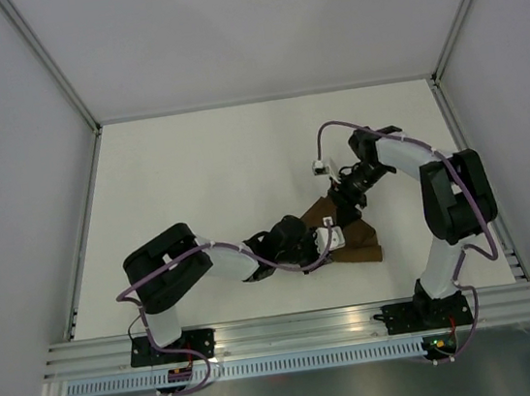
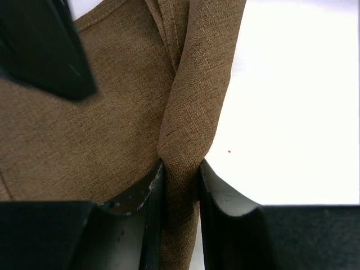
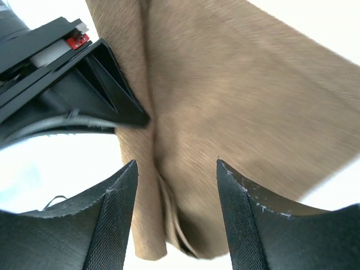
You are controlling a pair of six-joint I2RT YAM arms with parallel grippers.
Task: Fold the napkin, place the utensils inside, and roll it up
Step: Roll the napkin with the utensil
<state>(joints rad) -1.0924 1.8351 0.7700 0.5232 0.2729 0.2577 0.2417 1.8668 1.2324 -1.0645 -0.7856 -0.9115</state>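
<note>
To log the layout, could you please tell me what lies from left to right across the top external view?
left arm's elbow → napkin → right arm's elbow

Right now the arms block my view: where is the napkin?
Top view: the napkin lies right of centre toward the near edge, pinched by the left hand, the right hand over its far end.
</note>
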